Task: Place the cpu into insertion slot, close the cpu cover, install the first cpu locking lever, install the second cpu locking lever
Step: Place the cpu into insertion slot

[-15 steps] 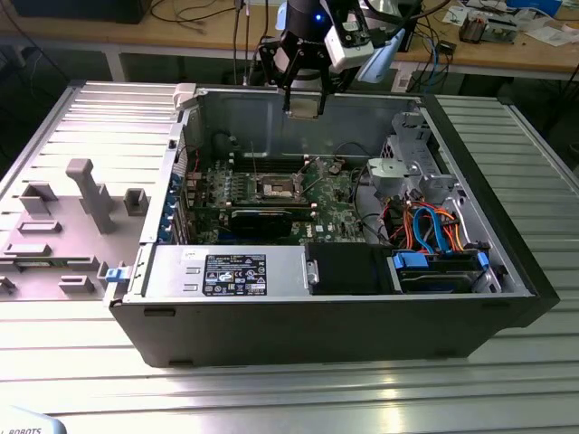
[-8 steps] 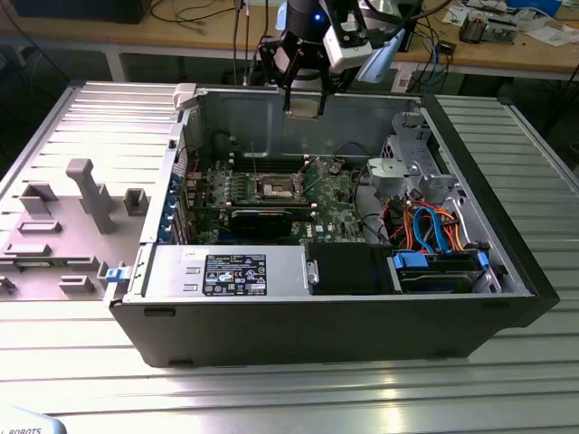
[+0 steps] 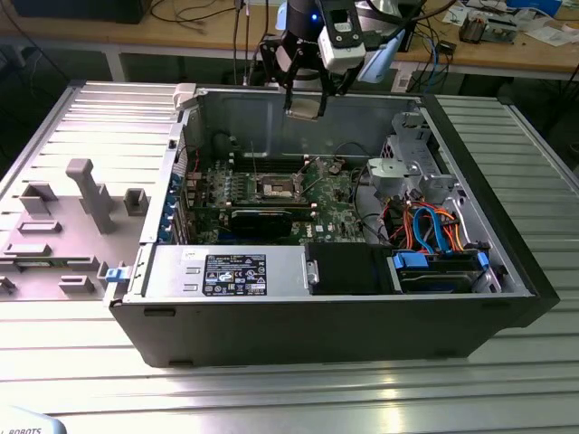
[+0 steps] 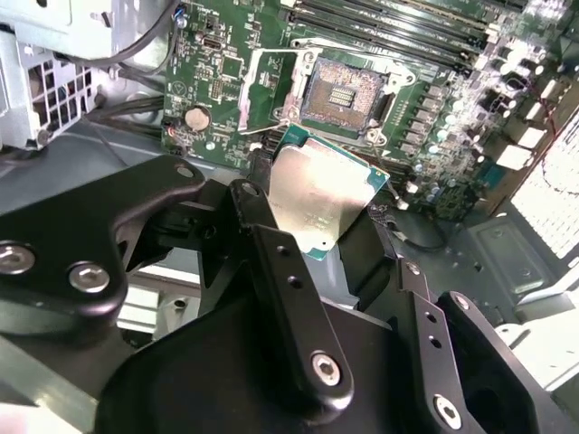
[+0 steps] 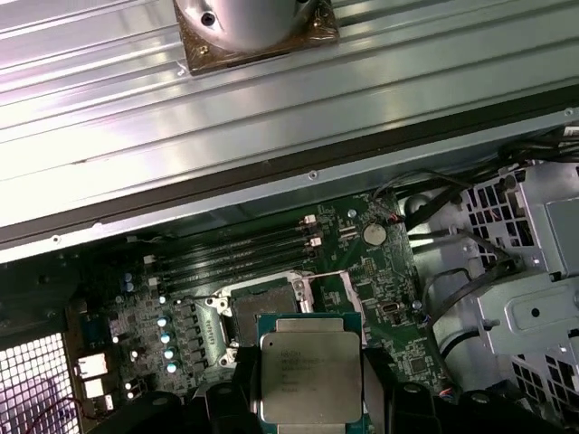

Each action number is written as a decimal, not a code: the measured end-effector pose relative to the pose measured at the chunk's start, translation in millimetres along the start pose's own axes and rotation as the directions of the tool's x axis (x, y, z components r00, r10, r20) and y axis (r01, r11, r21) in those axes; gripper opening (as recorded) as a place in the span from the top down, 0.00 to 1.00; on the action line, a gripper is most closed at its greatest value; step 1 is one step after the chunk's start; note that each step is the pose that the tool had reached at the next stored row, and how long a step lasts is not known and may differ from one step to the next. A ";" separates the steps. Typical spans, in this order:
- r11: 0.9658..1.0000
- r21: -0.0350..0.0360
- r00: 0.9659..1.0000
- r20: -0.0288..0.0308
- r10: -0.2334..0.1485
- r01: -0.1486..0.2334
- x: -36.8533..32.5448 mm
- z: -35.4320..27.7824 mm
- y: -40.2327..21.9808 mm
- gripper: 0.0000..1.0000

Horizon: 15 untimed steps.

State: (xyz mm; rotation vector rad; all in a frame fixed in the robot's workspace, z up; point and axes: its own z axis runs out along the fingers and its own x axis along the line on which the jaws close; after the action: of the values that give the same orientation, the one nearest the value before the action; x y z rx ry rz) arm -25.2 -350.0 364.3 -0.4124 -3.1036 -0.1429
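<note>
Black gripper (image 3: 306, 95) up over the open computer case (image 3: 362, 334), jaws pinching the cpu (image 4: 321, 194) by two sides, shiny top showing, cpu in the air above the insertion slot (image 4: 344, 95), not touching it, cpu cover (image 4: 249, 86) flipped open beside the slot, green motherboard (image 3: 335, 194) underneath

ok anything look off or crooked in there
Nothing stands out. The gripper holds the cpu above the motherboard; the insertion slot is empty, with its cpu cover swung open.
</note>
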 end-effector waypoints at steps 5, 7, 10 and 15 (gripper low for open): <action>1.000 0.000 1.000 0.000 0.003 -0.003 0.0 0.0 0.0 0.46; 1.000 0.000 1.000 0.000 0.003 -0.003 0.0 0.0 0.0 0.46; 1.000 0.000 1.000 0.001 0.007 -0.007 0.0 0.0 0.0 0.46; 0.997 -0.002 0.997 0.007 0.083 -0.083 0.0 0.1 0.0 0.46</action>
State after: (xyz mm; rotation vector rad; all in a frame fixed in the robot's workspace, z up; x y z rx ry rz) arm -25.2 -350.0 364.1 -0.5420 -3.0875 -0.1435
